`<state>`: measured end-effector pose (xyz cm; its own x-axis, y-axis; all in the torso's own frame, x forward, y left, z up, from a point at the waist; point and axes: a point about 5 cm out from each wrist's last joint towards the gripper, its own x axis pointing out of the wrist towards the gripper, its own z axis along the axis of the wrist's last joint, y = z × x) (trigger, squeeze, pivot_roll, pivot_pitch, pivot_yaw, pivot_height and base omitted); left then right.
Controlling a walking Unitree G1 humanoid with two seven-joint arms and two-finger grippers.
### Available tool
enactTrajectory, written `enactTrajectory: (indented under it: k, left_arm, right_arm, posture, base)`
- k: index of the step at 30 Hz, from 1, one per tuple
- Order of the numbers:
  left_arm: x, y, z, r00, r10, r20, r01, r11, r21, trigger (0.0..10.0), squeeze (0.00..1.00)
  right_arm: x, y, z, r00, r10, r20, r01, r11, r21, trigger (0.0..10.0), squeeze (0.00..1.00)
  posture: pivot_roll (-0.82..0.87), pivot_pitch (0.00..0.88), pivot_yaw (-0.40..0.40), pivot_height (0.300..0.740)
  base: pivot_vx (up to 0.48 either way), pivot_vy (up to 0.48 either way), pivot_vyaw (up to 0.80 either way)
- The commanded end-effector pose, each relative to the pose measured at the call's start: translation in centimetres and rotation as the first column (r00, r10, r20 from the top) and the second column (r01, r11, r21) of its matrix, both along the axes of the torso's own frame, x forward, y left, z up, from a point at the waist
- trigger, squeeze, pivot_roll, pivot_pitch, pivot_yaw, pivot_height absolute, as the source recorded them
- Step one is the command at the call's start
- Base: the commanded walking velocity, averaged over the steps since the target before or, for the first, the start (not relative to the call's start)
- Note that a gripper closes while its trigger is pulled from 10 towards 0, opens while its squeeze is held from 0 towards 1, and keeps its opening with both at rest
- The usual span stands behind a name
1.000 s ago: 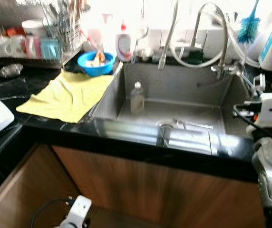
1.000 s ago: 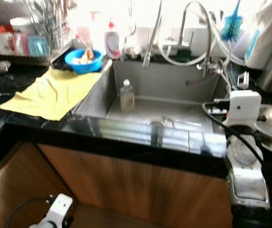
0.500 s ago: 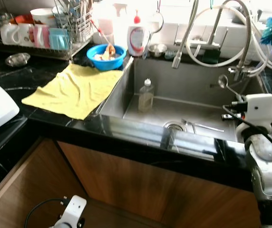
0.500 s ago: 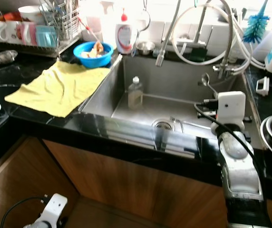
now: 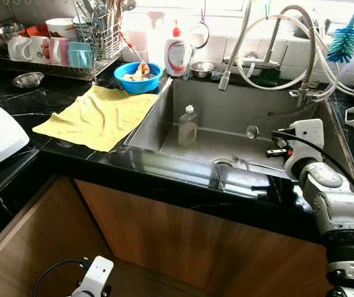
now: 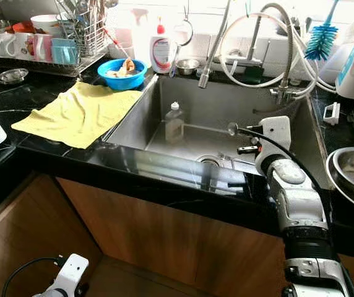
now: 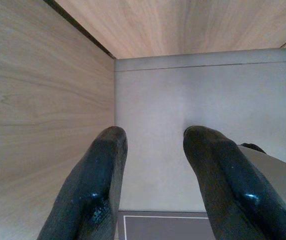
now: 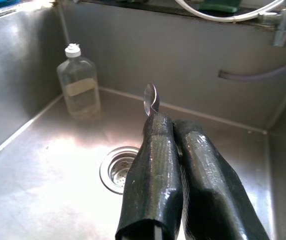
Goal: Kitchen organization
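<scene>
The right end effector (image 8: 170, 130) is clamped on a spoon (image 8: 150, 100) (bowl sticking straight out beyond its tips), the sink (image 6: 208, 117) drain lying below and ahead.

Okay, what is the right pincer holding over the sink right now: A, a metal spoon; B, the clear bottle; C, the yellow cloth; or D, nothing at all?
A: the right pincer is shut on a metal spoon, its bowl sticking out past the fingertips above the sink, while the clear bottle stands on the sink floor and the yellow cloth lies on the counter.
</scene>
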<state>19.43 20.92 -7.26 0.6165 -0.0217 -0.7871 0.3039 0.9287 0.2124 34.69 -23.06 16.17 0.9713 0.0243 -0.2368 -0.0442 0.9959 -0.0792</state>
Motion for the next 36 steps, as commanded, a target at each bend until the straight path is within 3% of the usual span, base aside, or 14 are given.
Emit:
enactTrajectory:
  k: [1,11,13,14,15,16,18,34,35,36]
  left_arm:
    - [-0.4,-0.1,-0.2,1.0,-0.016,-0.018,0.016,1.0,0.008,10.0,0.0]
    - [-0.4,0.0,-0.2,1.0,-0.017,-0.016,0.017,1.0,0.009,10.0,0.0]
    - [-0.4,0.0,-0.2,1.0,-0.017,-0.015,0.017,1.0,0.009,10.0,0.0]
    - [-0.4,0.0,-0.2,1.0,-0.016,-0.017,0.016,1.0,0.01,10.0,0.0]
    - [-0.4,0.0,-0.2,1.0,-0.015,-0.018,0.015,1.0,0.01,10.0,0.0]
    - [-0.4,0.0,-0.2,1.0,-0.015,-0.018,0.015,1.0,0.01,10.0,0.0]
    - [-0.3,0.0,-0.2,1.0,-0.017,-0.014,0.017,1.0,0.008,10.0,0.0]
    - [-0.3,0.0,-0.2,1.0,-0.021,-0.017,0.021,1.0,0.013,10.0,0.0]
    - [-0.3,0.0,-0.2,1.0,-0.022,-0.017,0.022,1.0,0.013,10.0,0.0]
    - [-0.3,0.0,-0.2,1.0,-0.022,-0.017,0.023,1.0,0.013,10.0,0.0]
  right_arm:
    - [0.3,0.2,0.3,1.0,0.003,-0.012,-0.003,1.0,0.023,10.0,0.0]
    - [0.0,0.5,-1.3,0.996,-0.027,-0.082,0.031,0.998,0.046,10.0,0.0]
    - [0.0,0.5,-1.3,0.996,-0.032,-0.079,0.036,0.998,0.053,10.0,0.04]
    - [0.0,0.4,-1.2,0.996,-0.039,-0.077,0.043,0.997,0.056,10.0,0.57]
    - [0.0,0.3,-1.2,0.996,-0.045,-0.078,0.05,0.997,0.059,10.0,0.79]
    - [0.0,0.3,-1.2,0.996,-0.045,-0.078,0.05,0.997,0.059,10.0,0.79]
    - [0.0,0.3,-1.3,0.996,-0.041,-0.084,0.046,0.997,0.055,10.0,1.0]
    - [-0.2,0.5,-1.2,0.997,-0.043,-0.064,0.047,0.997,0.065,10.0,1.0]
    - [-0.1,0.5,-1.1,0.997,-0.043,-0.062,0.047,0.997,0.063,10.0,0.89]
    - [-0.1,0.5,-1.1,0.997,-0.042,-0.061,0.045,0.997,0.055,10.0,0.02]
  posture:
    - [-0.05,0.0,0.008,0.74]
    - [-0.05,0.0,0.008,0.74]
    - [-0.05,0.0,0.008,0.74]
    - [-0.05,0.0,0.009,0.74]
    - [-0.05,0.0,0.009,0.74]
    - [-0.05,0.0,0.009,0.74]
    - [-0.05,0.0,0.009,0.74]
    - [-0.05,0.0,0.013,0.74]
    - [-0.05,0.0,0.013,0.74]
    - [-0.05,0.0,0.013,0.74]
  base:
    - [0.0,0.0,0.0]
    - [0.0,0.0,0.0]
    - [0.0,0.0,0.0]
    - [0.0,0.0,0.0]
    - [0.0,0.0,0.0]
    - [0.0,0.0,0.0]
    - [0.0,0.0,0.0]
    - [0.0,0.0,0.0]
    - [0.0,0.0,0.0]
    - [0.0,0.0,0.0]
